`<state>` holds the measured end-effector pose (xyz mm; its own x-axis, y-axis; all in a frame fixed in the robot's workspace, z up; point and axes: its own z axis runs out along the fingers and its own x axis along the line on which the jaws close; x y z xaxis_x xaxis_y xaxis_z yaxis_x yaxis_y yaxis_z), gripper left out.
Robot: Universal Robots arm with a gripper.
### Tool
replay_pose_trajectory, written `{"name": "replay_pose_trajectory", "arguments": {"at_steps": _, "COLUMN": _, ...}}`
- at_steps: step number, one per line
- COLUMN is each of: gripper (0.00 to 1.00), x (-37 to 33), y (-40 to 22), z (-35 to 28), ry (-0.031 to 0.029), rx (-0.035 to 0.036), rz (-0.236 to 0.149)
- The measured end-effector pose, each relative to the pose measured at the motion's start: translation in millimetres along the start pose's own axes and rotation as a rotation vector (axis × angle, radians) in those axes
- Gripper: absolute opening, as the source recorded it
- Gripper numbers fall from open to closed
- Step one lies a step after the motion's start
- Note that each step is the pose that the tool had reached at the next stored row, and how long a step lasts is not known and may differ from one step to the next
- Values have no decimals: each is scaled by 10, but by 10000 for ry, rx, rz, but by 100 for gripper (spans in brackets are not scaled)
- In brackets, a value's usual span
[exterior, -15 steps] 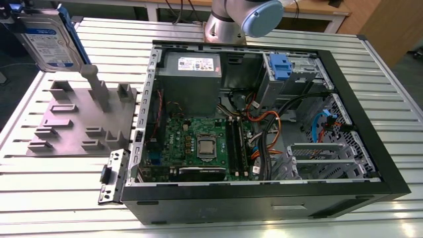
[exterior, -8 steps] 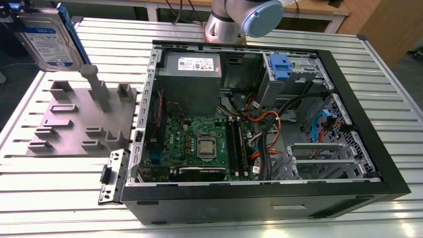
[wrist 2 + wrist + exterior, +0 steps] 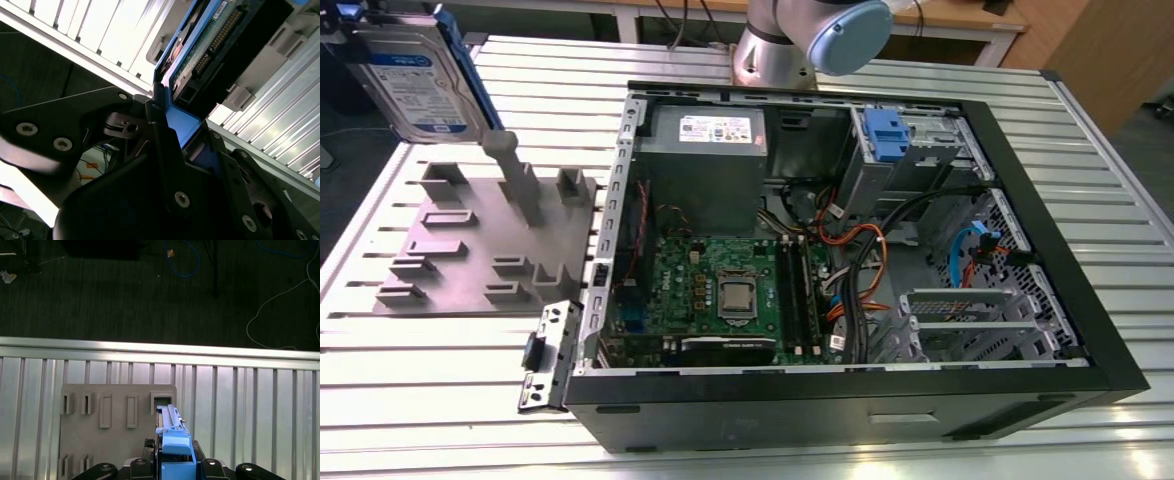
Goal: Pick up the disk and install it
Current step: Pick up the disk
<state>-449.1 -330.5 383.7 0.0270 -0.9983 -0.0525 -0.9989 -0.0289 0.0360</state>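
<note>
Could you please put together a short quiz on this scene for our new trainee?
1. Fill the gap: in the exterior view, the disk is held up to the exterior view's ____ of the open computer case.
2. True or false: the disk sits installed inside the computer case.
3. What is the gripper closed on?
A. The disk, by its blue carrier
B. An orange cable
C. Nothing

Key: 1 left; 2 false; 3 A.
</note>
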Motion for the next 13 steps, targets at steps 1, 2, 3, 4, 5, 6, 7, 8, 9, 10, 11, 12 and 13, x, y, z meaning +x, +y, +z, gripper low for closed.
{"name": "replay_pose_trajectory", "arguments": {"at_steps": 1, "gripper": 37, "x": 0, "y": 0, "z": -3, "ry": 0, "rx": 0, "rz": 1}}
{"name": "replay_pose_trajectory", "arguments": {"at_steps": 2, "gripper": 37, "x": -1, "y": 0, "z": -7, "ry": 0, "rx": 1, "rz": 0}}
{"name": "replay_pose_trajectory", "arguments": {"at_steps": 3, "gripper": 37, "x": -1, "y": 0, "z": -12, "ry": 0, "rx": 1, "rz": 0}}
{"name": "replay_pose_trajectory", "arguments": {"at_steps": 4, "gripper": 37, "x": -1, "y": 0, "z": -17, "ry": 0, "rx": 0, "rz": 1}}
{"name": "replay_pose_trajectory", "arguments": {"at_steps": 5, "gripper": 37, "x": -1, "y": 1, "z": -21, "ry": 0, "rx": 0, "rz": 0}}
{"name": "replay_pose_trajectory", "arguments": {"at_steps": 6, "gripper": 37, "x": -1, "y": 1, "z": -26, "ry": 0, "rx": 0, "rz": 0}}
{"name": "replay_pose_trajectory", "arguments": {"at_steps": 7, "gripper": 37, "x": -2, "y": 1, "z": -30, "ry": -1, "rx": 1, "rz": 0}}
{"name": "replay_pose_trajectory", "arguments": {"at_steps": 8, "gripper": 37, "x": -2, "y": 1, "z": -33, "ry": -1, "rx": 2, "rz": 0}}
{"name": "replay_pose_trajectory", "arguments": {"at_steps": 9, "gripper": 37, "x": -2, "y": 1, "z": -38, "ry": -1, "rx": 2, "rz": 0}}
{"name": "replay_pose_trajectory", "arguments": {"at_steps": 10, "gripper": 37, "x": -2, "y": 1, "z": -43, "ry": 0, "rx": 1, "rz": 0}}
{"name": "replay_pose_trajectory", "arguments": {"at_steps": 11, "gripper": 37, "x": -3, "y": 2, "z": -47, "ry": 0, "rx": 1, "rz": 0}}
{"name": "replay_pose_trajectory", "arguments": {"at_steps": 12, "gripper": 37, "x": -3, "y": 2, "z": -52, "ry": -1, "rx": 1, "rz": 0}}
{"name": "replay_pose_trajectory", "arguments": {"at_steps": 13, "gripper": 37, "x": -3, "y": 2, "z": -57, "ry": 0, "rx": 0, "rz": 0}}
